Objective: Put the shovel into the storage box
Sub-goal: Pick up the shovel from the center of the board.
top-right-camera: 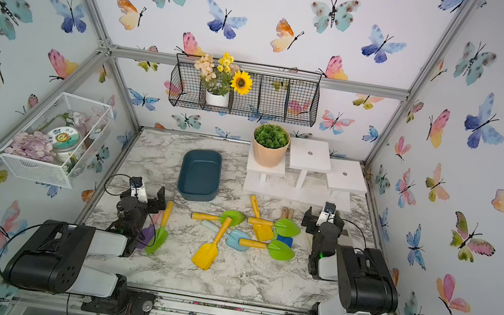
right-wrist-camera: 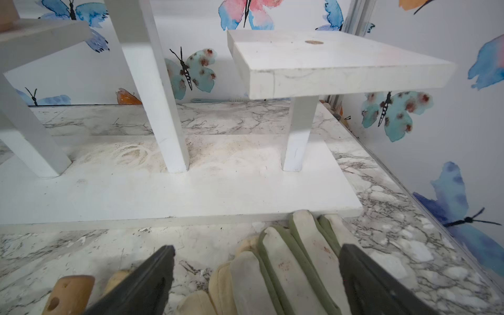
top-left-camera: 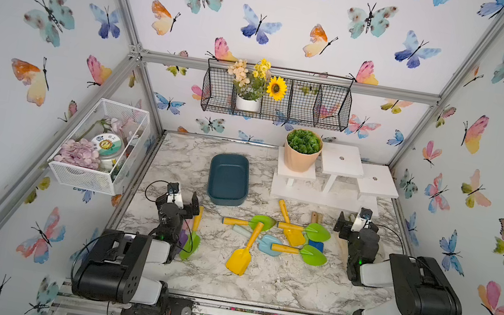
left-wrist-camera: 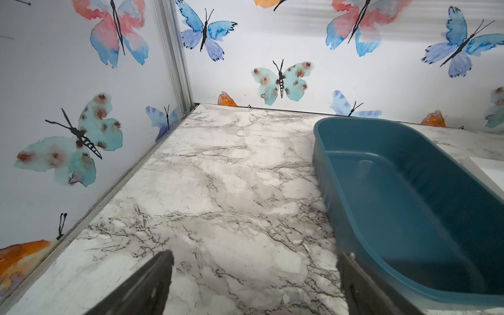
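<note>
Top views both show the box (top-left-camera: 228, 178) empty, open side up, toward the worktop's (top-left-camera: 257, 286) back edge, left of centre, likely so a shovel can just be dropped in. Mid-worktop, just in front of it, shovels (top-left-camera: 291, 236) lie in a loose heap. A yellow shovel (top-left-camera: 241, 256) sticks out toward the front edge and is probably the easiest pick. By the left edge the left gripper (top-left-camera: 184, 195), by the right edge the right gripper (top-left-camera: 353, 218) over a glove (right-wrist-camera: 286, 259). Both have their fingers spread wide and hold nothing, seemingly parked clear of the heap.

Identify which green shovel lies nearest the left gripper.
The green shovel lying next to a purple one beside the left gripper, apart from the heap; the other three green ones sit in the central pile.
</note>
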Available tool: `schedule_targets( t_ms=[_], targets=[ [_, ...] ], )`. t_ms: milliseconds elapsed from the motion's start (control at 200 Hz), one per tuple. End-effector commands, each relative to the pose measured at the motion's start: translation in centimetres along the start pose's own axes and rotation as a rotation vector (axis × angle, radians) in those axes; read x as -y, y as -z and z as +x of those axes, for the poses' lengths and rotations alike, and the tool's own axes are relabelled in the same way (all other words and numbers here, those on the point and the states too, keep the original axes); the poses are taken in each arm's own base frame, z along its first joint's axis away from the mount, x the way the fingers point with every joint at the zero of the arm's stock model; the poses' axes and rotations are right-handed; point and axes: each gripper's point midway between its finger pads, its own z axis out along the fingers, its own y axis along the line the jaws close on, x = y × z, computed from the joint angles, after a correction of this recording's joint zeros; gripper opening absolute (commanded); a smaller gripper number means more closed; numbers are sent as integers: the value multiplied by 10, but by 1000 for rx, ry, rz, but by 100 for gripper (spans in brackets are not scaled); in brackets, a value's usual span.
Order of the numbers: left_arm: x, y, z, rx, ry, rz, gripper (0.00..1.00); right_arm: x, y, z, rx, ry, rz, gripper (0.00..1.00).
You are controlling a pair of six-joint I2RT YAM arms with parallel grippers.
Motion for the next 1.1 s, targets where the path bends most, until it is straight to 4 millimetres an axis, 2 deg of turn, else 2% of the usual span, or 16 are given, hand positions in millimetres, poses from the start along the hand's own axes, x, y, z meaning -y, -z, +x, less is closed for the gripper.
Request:
schedule_targets(
  t_ms=[0,806,876,946,1021,1096],
  targets=[
    [5,-2,-3,4,-13,23,98,2,-1,-5,17,-3,7,98],
    [2,-2,-6,15,1,7,98,2,0,-6,21,-3,7,98],
    [-8,-7,-16,9,25,-57,98,5,-1,-20,50,-8,24,98],
    [-1,-8,-24,-27,3,-25,98,3,-8,-26,-36,3,22,98],
    [-5,-3,-36,-14,18,-47,99,0,-9,-46,-28,-6,9,98],
    [-4,0,-56,16,81,-36,98,-3,-9,-66,-27,-61,-11,98]
  ],
)
